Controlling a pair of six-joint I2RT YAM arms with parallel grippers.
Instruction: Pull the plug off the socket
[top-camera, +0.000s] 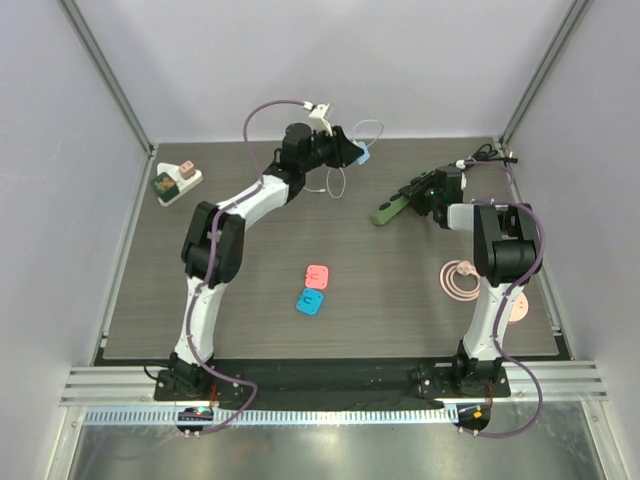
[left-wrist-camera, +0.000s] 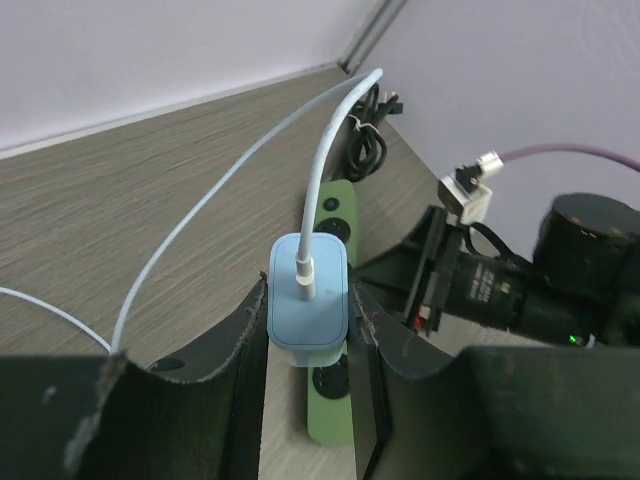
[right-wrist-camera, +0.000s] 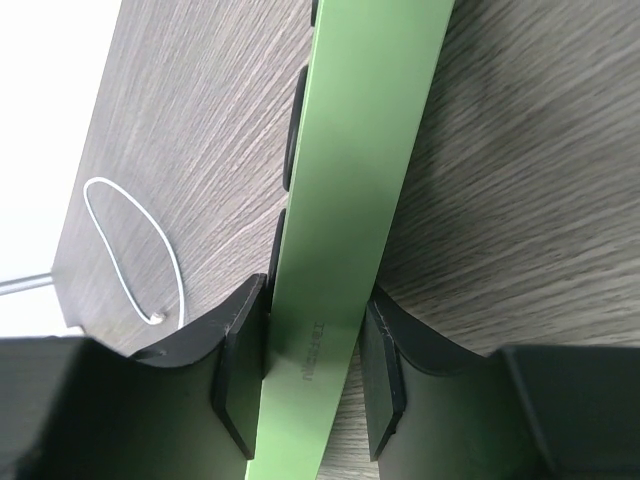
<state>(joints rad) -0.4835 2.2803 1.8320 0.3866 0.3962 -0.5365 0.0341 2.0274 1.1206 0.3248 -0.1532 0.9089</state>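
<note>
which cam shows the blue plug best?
Left wrist: the blue plug fills centre frame, clamped in the left gripper. Top external shows it only as a small speck; right wrist shows just the green power strip.

Table (top-camera: 400, 290) grey wood-grain, matt; plug (left-wrist-camera: 308, 310) smooth pale-blue plastic; socket strip (right-wrist-camera: 350, 150) smooth green plastic, slight sheen

Near table (top-camera: 400, 320) open; clutter beyond
Two pads (top-camera: 318, 274) mid-table, white block (top-camera: 178, 182) far left, socket strip (top-camera: 390, 208) and cable coil (top-camera: 458, 279) right.

R jaws clamped on green pwr strip (right-wrist-camera: 350, 180).
</note>
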